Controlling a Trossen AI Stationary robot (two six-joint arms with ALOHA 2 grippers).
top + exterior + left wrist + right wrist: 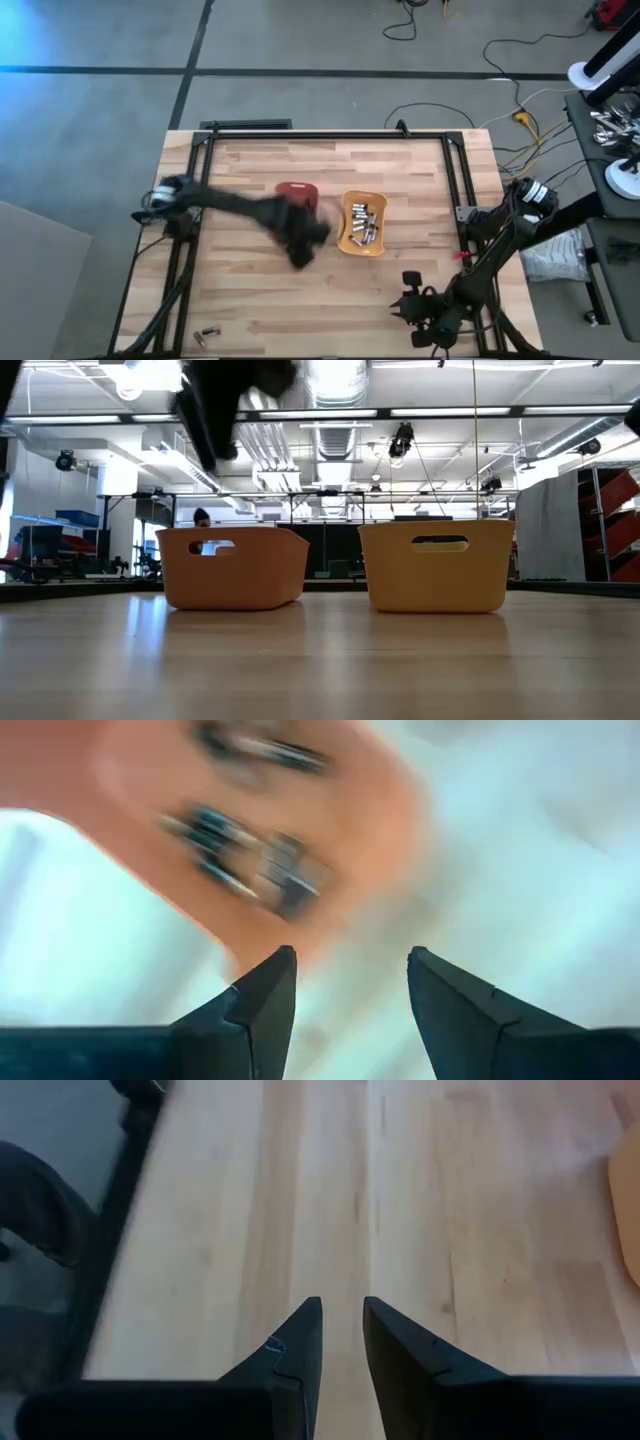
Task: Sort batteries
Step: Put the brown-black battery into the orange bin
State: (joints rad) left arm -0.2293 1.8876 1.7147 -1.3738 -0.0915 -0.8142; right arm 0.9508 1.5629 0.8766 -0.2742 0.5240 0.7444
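Observation:
An orange tray (296,189) and a yellow tray (345,240) stand side by side at mid-table. Several silvery batteries (363,225) lie in the yellow tray. The left wrist view shows blurred dark batteries (250,860) in the orange tray (330,780). Two loose batteries (207,335) lie near the table's near left corner. My left gripper (300,255) hovers open and empty just near of the orange tray, its fingers (265,995) holding nothing. My right gripper (410,300) waits near the near right corner, its fingers (300,1340) a narrow gap apart over bare wood.
The left arm (230,205) reaches across the table from the left edge and covers part of the orange tray. A black frame (330,133) runs around the tabletop. In the low view both trays (235,567) (437,565) stand on the wood with bare table in front.

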